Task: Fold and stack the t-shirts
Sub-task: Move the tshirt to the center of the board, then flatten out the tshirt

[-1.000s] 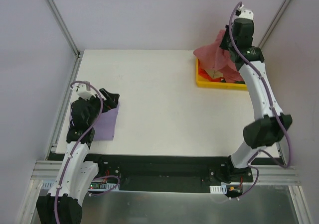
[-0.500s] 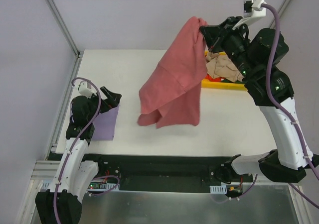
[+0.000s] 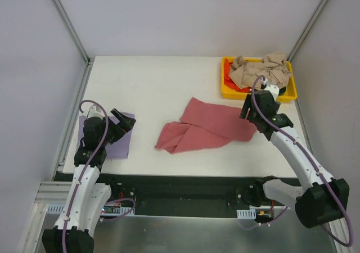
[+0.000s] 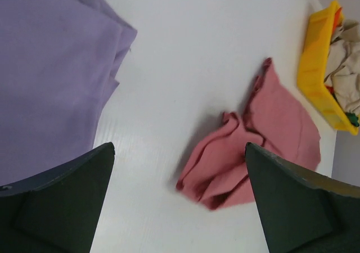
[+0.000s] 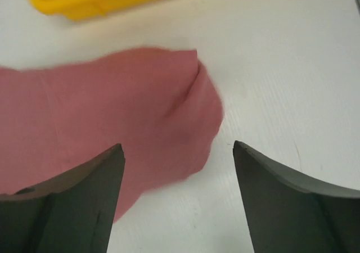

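Observation:
A dusty red-pink t-shirt (image 3: 205, 130) lies crumpled on the middle of the white table, and also shows in the left wrist view (image 4: 264, 146). My right gripper (image 3: 248, 116) hovers low over its right end (image 5: 112, 112). In its own view the right gripper (image 5: 177, 146) is open and grips nothing. A folded lavender t-shirt (image 3: 119, 143) lies at the left edge. My left gripper (image 3: 125, 123) hangs open just above that shirt's (image 4: 50, 73) right side, jaws wide (image 4: 179, 146) and empty. A beige t-shirt (image 3: 259, 70) lies heaped in the tray over a red one (image 3: 226, 73).
The yellow plastic tray (image 3: 230, 91) stands at the back right corner, just behind the right wrist; it also shows in the wrist views (image 4: 315, 78) (image 5: 101, 0). Metal frame rails run along the table's left and right edges.
The right arm swung the red-pink t-shirt out of the tray, brought it down onto the table's middle, and its jaws opened and let go. The left arm barely moved.

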